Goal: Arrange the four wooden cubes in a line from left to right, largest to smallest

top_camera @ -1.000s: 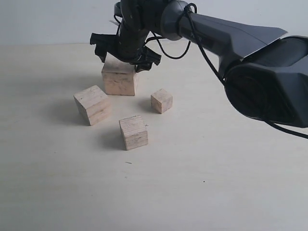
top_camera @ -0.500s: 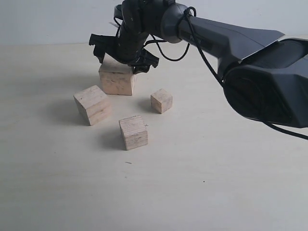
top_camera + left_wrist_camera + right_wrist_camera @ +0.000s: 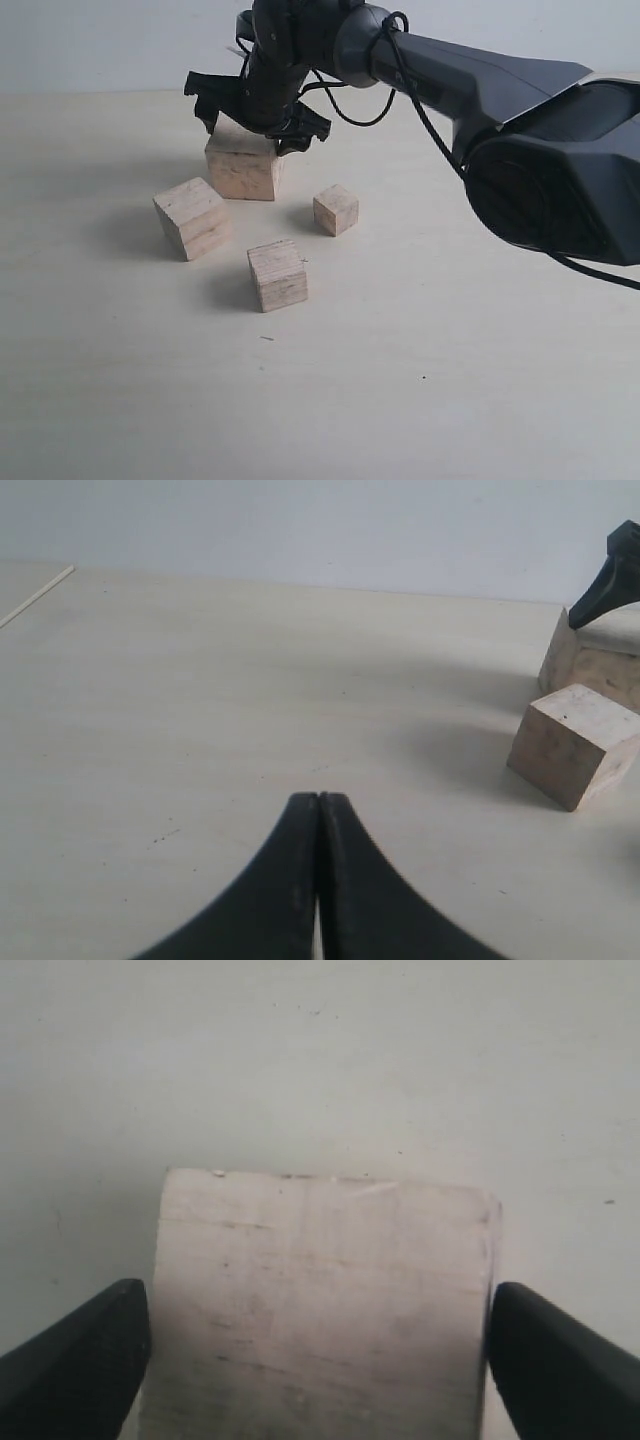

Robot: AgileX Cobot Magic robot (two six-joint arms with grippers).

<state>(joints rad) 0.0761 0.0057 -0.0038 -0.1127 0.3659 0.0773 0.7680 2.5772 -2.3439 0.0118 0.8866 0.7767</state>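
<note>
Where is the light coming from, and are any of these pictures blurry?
Exterior view: soft light; the smallest cube throws a faint shadow to its left, so the light likely comes from the right. Left wrist view: fairly sharp, the left gripper a dark silhouette. Right wrist view: the largest cube looks washed-out and slightly soft.

four wooden cubes in all: one large cube (image 3: pixel 243 168), one mid-large cube (image 3: pixel 192 217), one mid-small cube (image 3: pixel 278 274), one small cube (image 3: pixel 336 209). one bench (image 3: pixel 450 380). two grippers, the left gripper (image 3: pixel 318 800) and the right gripper (image 3: pixel 250 133), each with two fingers (image 3: pixel 80 1360).
</note>
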